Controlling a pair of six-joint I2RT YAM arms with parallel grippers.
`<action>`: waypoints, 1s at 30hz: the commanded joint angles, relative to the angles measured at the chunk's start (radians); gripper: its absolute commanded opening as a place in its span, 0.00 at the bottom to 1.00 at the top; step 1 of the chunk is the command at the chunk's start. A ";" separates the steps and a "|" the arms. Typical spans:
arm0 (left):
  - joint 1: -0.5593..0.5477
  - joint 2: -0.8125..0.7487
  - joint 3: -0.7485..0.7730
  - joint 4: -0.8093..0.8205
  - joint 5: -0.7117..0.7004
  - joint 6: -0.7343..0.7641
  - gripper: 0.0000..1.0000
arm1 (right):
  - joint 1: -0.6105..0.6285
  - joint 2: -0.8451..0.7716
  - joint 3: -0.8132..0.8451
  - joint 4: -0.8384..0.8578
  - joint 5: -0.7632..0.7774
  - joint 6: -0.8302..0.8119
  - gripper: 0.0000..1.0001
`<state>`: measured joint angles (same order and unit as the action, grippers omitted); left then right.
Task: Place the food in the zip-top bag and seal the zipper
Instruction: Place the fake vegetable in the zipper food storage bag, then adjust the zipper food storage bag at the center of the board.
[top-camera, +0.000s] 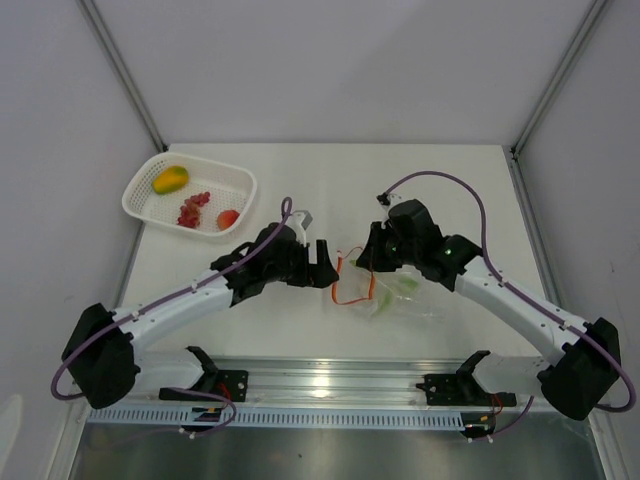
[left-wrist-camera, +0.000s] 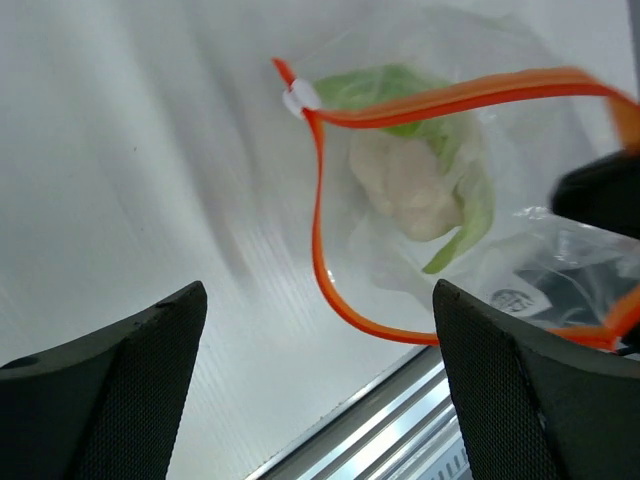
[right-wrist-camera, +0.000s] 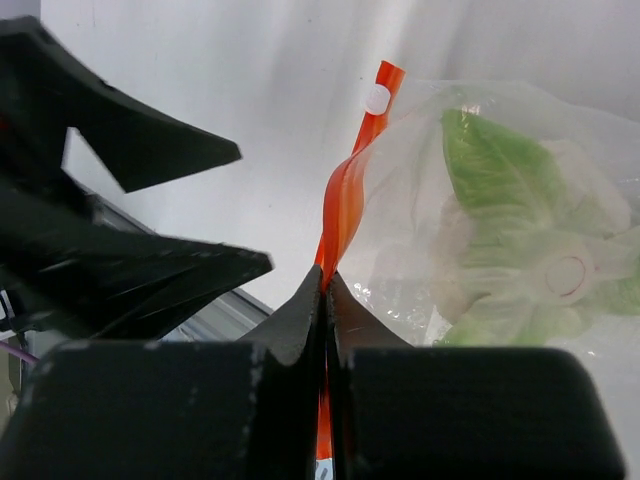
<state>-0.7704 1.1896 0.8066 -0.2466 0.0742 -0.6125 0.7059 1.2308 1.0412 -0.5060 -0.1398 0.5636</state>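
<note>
The clear zip-top bag (top-camera: 398, 296) lies at the table's middle with its orange zipper (top-camera: 352, 284) gaping open. A white-and-green vegetable (left-wrist-camera: 418, 170) sits inside it and also shows in the right wrist view (right-wrist-camera: 520, 250). My right gripper (right-wrist-camera: 326, 285) is shut on the zipper strip (right-wrist-camera: 343, 210), at the bag's upper mouth edge (top-camera: 372, 258). My left gripper (top-camera: 325, 262) is open and empty, just left of the bag's mouth; its fingers (left-wrist-camera: 120, 400) frame the lower zipper loop (left-wrist-camera: 325, 270). The mango (top-camera: 170, 179), grape bunch (top-camera: 193, 209) and red-orange fruit (top-camera: 228, 218) lie in the basket.
A white mesh basket (top-camera: 143, 186) stands at the far left of the table. A metal rail (top-camera: 330, 385) runs along the near edge, between the arm bases. Grey walls close the table at the left, right and back.
</note>
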 joint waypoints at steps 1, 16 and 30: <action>0.003 0.082 -0.021 0.006 0.021 -0.029 0.93 | 0.007 -0.039 0.017 -0.005 -0.007 -0.013 0.00; 0.016 0.320 0.022 0.240 0.315 -0.156 0.44 | 0.007 -0.086 0.010 -0.029 0.014 -0.024 0.00; 0.002 0.197 0.198 0.181 0.473 -0.082 0.01 | 0.007 -0.142 0.005 -0.098 0.140 -0.116 0.00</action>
<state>-0.7605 1.4551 0.9054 -0.0769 0.4561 -0.7380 0.7078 1.1515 1.0412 -0.5941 -0.0372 0.5034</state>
